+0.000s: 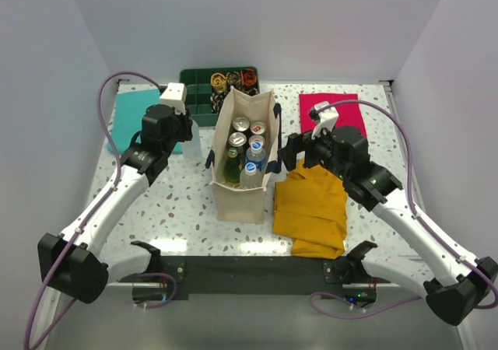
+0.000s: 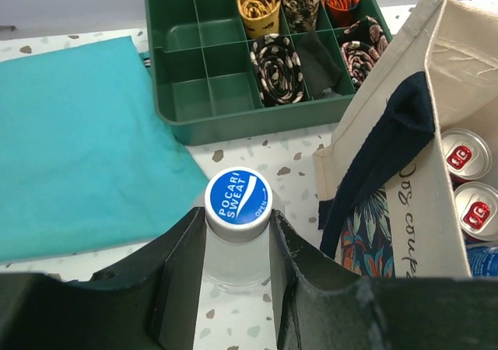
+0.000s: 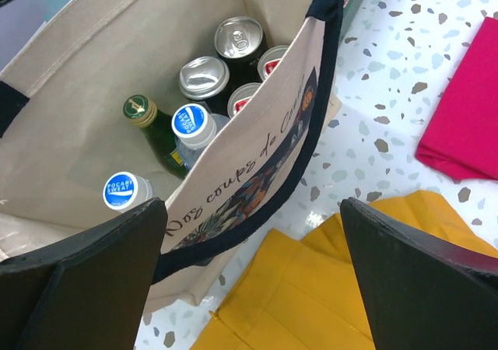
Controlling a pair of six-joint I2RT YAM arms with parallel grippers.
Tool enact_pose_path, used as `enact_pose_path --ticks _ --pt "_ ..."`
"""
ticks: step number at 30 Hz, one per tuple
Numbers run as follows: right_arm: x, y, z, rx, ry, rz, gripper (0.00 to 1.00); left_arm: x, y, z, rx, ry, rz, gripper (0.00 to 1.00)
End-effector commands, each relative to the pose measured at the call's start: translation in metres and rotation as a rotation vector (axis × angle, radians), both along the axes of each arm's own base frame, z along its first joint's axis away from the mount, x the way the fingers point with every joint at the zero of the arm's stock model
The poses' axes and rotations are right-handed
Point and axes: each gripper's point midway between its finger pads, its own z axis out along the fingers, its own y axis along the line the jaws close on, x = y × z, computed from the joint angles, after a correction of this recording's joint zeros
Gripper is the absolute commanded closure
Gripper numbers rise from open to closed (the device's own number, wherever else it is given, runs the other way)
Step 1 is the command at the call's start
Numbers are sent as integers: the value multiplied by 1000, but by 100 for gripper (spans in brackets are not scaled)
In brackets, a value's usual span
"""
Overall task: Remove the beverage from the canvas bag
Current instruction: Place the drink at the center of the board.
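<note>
Progress: one Pocari Sweat bottle (image 2: 238, 197) is already out, pinched tight in the left claw (image 2: 237, 237) with the canvas bag (image 2: 372, 113) just to its right, seemingly leaving only release, while the right claw (image 3: 253, 210) gapes empty astride the bag's wall.

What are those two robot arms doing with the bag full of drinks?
They are taking drinks out of the cloth bag. The left tool is shut on a clear bottle with a blue cap, held outside the bag on its left. The right tool is wide open at the bag's right wall, gripping nothing. Cans and a green bottle stand inside the bag.
</note>
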Motion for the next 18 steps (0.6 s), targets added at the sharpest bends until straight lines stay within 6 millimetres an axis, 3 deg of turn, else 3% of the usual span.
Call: enact_pose_path --ticks 1,18 --pt "7 -3 5 -12 -33 -27 2 26 -11 78 -154 -306 -27 100" --pt "19 0 -6 -47 -8 -46 2 80 -10 50 -121 -356 -15 100"
